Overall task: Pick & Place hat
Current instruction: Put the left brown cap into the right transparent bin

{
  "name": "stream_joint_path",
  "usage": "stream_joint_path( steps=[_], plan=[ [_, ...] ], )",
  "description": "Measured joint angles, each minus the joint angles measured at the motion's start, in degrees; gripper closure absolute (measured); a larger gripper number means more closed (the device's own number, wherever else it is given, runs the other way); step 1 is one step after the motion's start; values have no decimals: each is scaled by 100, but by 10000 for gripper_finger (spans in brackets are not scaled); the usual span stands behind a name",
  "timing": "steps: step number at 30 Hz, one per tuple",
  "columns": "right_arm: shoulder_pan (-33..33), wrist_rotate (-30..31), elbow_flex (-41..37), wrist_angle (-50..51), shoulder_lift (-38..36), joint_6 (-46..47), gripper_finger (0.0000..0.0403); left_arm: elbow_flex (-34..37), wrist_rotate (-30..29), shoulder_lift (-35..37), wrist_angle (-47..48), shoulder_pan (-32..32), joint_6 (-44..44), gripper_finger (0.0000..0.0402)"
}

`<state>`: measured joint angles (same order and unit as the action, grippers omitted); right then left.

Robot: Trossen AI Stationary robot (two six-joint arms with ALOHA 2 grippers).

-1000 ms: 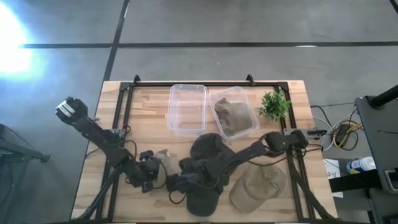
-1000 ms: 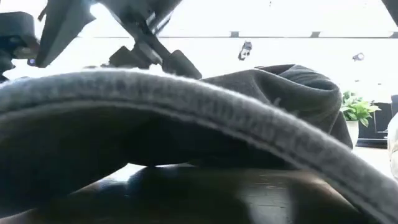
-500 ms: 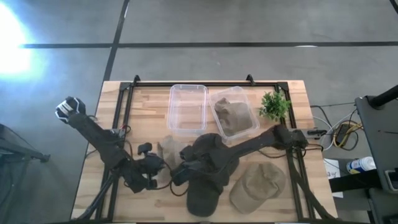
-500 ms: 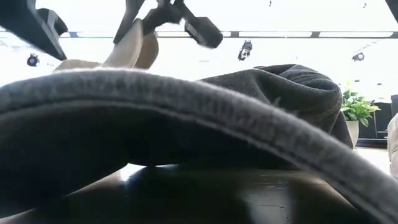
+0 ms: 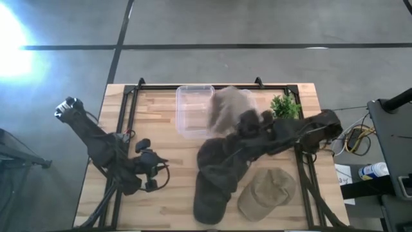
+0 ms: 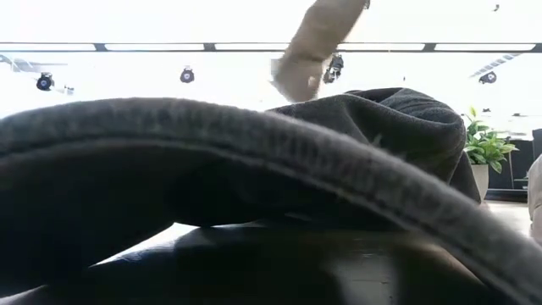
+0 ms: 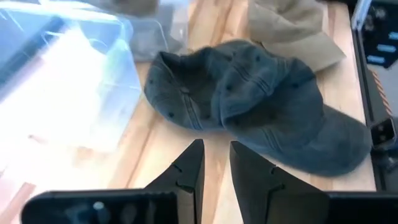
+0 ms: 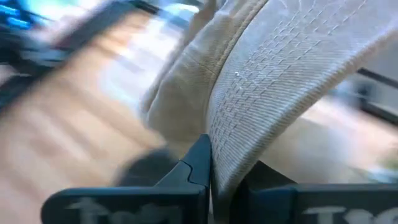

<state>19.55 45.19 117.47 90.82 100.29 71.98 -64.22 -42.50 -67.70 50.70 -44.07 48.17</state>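
My right gripper (image 8: 211, 180) is clamped on the edge of a tan hat (image 5: 225, 108), whose woven cloth fills the right wrist view between my two dark fingers (image 8: 193, 168). From above, that hat hangs blurred in the air over the two clear bins (image 5: 193, 111) at the far side of the wooden table (image 5: 154, 200), with my right arm reaching across from the right edge. In the low view the same hat (image 6: 315, 42) shows as a pale strip high against the bright ceiling. My left gripper (image 7: 214, 168) sits near the left front of the table, jaws almost together with a thin gap and nothing between them, pointing toward the dark grey cap (image 7: 261, 106) that lies flat on the wood. Beside that cap, nearer the front right, a second tan cap (image 5: 267, 192) rests on the table. A small green plant (image 5: 283, 106) stands by the far right corner. I can read no writing, brand or label on any hat or bin.
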Motion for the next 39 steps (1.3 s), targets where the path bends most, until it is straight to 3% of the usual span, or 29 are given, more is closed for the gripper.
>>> stream_joint_path(
  steps=[3, 11, 18, 21, 23, 26, 34, 39],
  plan=[
    [-165, -43, -347, -196, -399, -523, 390, 113, -112, 63, 39, 0, 84, 330],
    [-524, 176, -905, -81, -1010, -627, 390, 266, -90, 24, 153, 0, 593, 330],
    [-1430, -1998, -2227, -222, -1253, -825, 390, 266, -190, -31, 138, 15, 592, 330],
    [-1669, -2679, -2788, -1209, -1293, -1531, 390, 266, -260, -42, 140, 17, 592, 330],
    [-1869, -3473, -3037, -2030, -1323, -2022, 390, 266, -261, -42, 140, 20, 619, 330],
    [-2212, -4314, -3290, -2340, -1299, -2282, 390, 266, -260, -42, 139, 20, 767, 330],
    [-3065, -4586, -4059, -2206, -1120, -2591, 390, 266, -260, -42, 135, 18, 1254, 330],
    [-3237, -4569, -4438, -2426, -1122, -2555, 389, 266, -260, -44, 129, 20, 1350, 330]
  ],
)
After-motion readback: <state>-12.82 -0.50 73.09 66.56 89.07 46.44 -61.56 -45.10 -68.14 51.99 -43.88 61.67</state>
